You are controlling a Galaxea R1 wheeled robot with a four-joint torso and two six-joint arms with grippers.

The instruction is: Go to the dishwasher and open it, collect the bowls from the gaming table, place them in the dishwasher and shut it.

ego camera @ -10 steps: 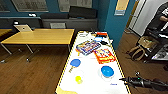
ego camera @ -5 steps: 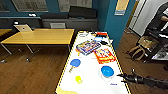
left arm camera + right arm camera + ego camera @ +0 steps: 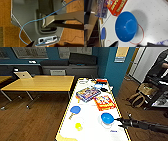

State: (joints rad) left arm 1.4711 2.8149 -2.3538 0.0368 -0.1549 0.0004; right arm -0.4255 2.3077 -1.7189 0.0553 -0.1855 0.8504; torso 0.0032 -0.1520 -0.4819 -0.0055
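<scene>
On the white table, going left to right: a blue paddle, a small yellow thing, then the blue bowl near the right edge. My right claw sits just beside it, open, gripping nothing.

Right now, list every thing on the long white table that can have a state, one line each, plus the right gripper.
Round bright blue bowl: upright, open side up, on the glossy white gaming table, not held.
Right gripper: open, just beside the bowl.
Red game box: closed, lying flat.
Blue-purple game box: closed, lying flat.
Blue paddle: lying flat.
Small yellow object: resting on the table.
</scene>
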